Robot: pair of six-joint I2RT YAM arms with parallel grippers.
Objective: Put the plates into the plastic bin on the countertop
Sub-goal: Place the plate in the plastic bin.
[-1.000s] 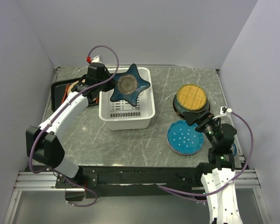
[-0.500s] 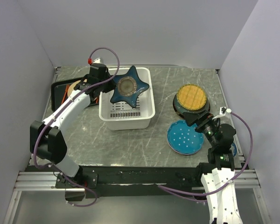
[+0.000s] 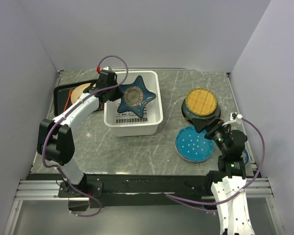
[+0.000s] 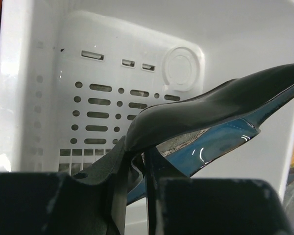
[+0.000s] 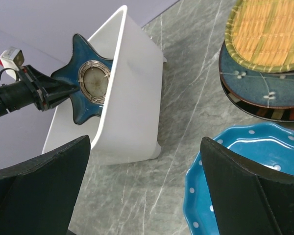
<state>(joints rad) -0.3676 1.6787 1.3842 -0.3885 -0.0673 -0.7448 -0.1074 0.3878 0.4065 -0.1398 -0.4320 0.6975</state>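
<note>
Lower into the plastic bin [image 3: 134,128] than a second ago, the blue star-shaped plate [image 3: 133,96] hangs tilted above its slotted bottom, one point pinched in the left claw [image 3: 113,93]. Across the bench [image 3: 137,152], the right claw [image 3: 205,123] gapes wide, holding nothing, beside the teal dotted plate [image 3: 194,144].

We see three plain, pale grey-lilac walls closing in the work area: a back wall [image 3: 152,29], a left wall [image 3: 14,73] and a right wall [image 3: 277,58]. Between them lies the countertop [image 3: 137,147], grey-green stone with thin white veins. Along its near edge run metal rails [image 3: 39,188], and below them we see a dull grey surface [image 3: 137,223]. The light is soft and even.
</note>
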